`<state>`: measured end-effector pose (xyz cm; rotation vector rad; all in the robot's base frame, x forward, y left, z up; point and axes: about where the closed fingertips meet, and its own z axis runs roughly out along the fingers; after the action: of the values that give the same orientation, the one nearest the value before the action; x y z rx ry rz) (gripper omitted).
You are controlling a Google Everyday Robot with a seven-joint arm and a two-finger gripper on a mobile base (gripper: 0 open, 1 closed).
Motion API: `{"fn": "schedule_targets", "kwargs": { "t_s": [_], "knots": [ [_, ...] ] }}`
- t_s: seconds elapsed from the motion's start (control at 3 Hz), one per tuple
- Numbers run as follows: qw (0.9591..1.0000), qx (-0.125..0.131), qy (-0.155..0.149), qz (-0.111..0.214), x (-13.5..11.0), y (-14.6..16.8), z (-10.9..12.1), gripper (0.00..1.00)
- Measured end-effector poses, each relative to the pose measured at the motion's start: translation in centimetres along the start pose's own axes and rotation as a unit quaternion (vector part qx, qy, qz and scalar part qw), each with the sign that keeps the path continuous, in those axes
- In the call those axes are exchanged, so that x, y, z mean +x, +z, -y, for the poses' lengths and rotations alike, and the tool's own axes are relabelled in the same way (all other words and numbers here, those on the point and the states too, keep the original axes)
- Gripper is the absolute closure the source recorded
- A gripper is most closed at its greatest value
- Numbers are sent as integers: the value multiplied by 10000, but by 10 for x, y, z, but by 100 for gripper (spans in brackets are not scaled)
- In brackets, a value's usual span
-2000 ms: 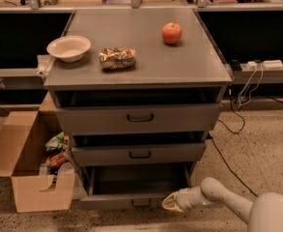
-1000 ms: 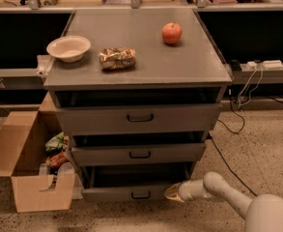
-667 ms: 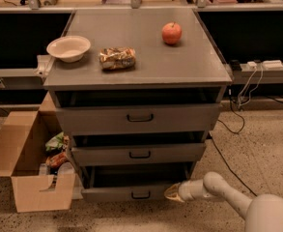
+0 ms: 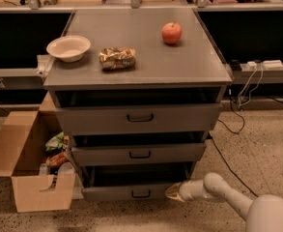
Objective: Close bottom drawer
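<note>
Bottom drawer (image 4: 111, 193), the slimmest front of the three, sits low in the frame just left of centre, at the foot of the grey cabinet (image 4: 146, 76); it is not yet shut. Its front stands forward of the cabinet body, with a dark gap above it where the tray shows in shadow; it also juts a little further out than the middle drawer (image 4: 102, 154) above.

The gripper (image 4: 173, 192) is at the lower right of the frame, its yellowish tip against the right end of that front panel, beside the small black handle (image 4: 141, 194) and not on it; it is shut, and it appears to grasp nothing. The pale arm (image 4: 218, 190) reaches in from the bottom right corner.

As a judgement, the push is under way and much of the travel is still left; what remains is pressing the front back until that dark gap closes. Pushing at one end may skew the drawer on its runners; a straight, steady press would serve best.
</note>
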<state>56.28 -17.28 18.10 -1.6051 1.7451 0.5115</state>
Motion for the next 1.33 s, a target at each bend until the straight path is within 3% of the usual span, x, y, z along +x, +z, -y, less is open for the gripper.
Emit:
{"fn": "schedule_targets", "kwargs": {
  "t_s": [1.33],
  "knots": [
    [9996, 253, 92, -55, 13, 2, 16, 100]
  ]
}}
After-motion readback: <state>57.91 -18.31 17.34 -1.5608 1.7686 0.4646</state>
